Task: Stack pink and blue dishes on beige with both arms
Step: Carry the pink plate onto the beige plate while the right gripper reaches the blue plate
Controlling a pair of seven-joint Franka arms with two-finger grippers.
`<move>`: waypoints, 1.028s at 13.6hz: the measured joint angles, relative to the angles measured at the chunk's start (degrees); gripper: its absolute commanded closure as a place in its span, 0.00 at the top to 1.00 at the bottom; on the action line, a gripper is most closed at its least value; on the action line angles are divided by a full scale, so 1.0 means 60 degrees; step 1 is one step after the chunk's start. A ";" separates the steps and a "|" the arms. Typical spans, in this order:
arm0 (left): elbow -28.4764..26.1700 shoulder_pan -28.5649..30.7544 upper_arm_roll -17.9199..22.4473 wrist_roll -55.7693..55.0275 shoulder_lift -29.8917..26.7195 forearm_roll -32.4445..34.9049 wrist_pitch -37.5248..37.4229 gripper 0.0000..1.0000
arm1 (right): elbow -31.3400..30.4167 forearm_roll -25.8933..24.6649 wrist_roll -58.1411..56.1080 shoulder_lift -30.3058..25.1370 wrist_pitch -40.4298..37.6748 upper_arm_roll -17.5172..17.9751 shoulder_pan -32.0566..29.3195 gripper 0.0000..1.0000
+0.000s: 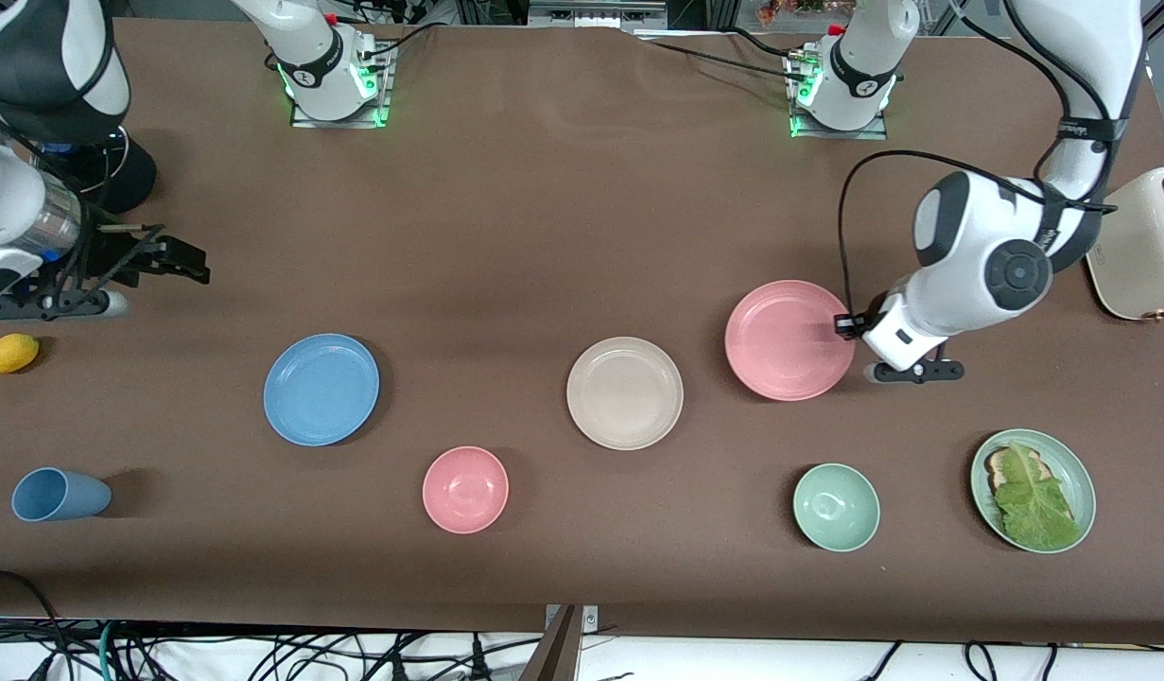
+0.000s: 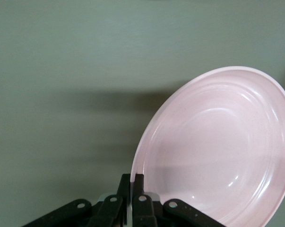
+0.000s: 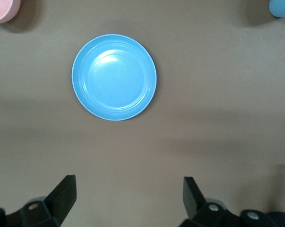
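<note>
The pink plate [image 1: 788, 340] is held up off the table toward the left arm's end of the table. My left gripper [image 1: 842, 324] is shut on its rim. In the left wrist view the two fingers [image 2: 138, 185] pinch the edge of the pink plate [image 2: 222, 151], which looks tilted. The beige plate [image 1: 625, 392] sits beside it at mid-table. The blue plate [image 1: 321, 389] rests toward the right arm's end. My right gripper [image 1: 180, 257] hangs open over bare table there, holding nothing. In the right wrist view the blue plate [image 3: 114, 77] lies well clear of the right gripper [image 3: 129, 189].
A pink bowl [image 1: 465, 489], a green bowl [image 1: 836, 507] and a green plate [image 1: 1083, 473] with toast and lettuce stand nearer the front camera. A blue cup [image 1: 60, 495] lies on its side, a lemon [image 1: 9, 353] near it. A cream toaster [image 1: 1144, 246] stands at the left arm's end.
</note>
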 measured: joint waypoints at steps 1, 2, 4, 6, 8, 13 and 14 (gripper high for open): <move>0.0136 -0.0157 -0.0158 -0.0561 0.0004 -0.0001 -0.0026 0.00 | -0.0139 0.0001 0.0000 0.0125 0.0263 -0.0003 0.0000 1.00; 0.0254 -0.0387 -0.0237 -0.1121 0.0015 -0.0004 -0.0046 0.00 | -0.0244 0.0001 0.0000 0.0315 0.0525 -0.0005 -0.0001 1.00; 0.0494 -0.0994 -0.0282 -0.2285 0.0121 -0.0007 -0.0051 0.00 | -0.0354 0.0001 -0.0081 0.0854 0.1170 -0.0011 -0.0006 1.00; 0.0822 -0.1625 -0.0287 -0.3292 0.0429 -0.0008 -0.0050 0.00 | -0.0371 0.0001 -0.0365 0.1553 0.2068 -0.0026 -0.0035 1.00; 0.1305 -0.2073 -0.0287 -0.4066 0.0954 -0.0008 -0.0035 0.00 | -0.0375 0.0001 -0.0460 0.2236 0.2953 -0.0048 -0.0092 1.00; 0.2497 -0.2761 -0.0284 -0.5368 0.2145 -0.0008 -0.0031 0.00 | -0.0373 0.0002 -0.0506 0.3838 0.5303 -0.0068 -0.0175 1.00; 0.2631 -0.2875 -0.0283 -0.5551 0.2295 -0.0008 -0.0018 0.00 | -0.0369 0.0002 -0.0506 0.4131 0.5610 -0.0067 -0.0176 1.00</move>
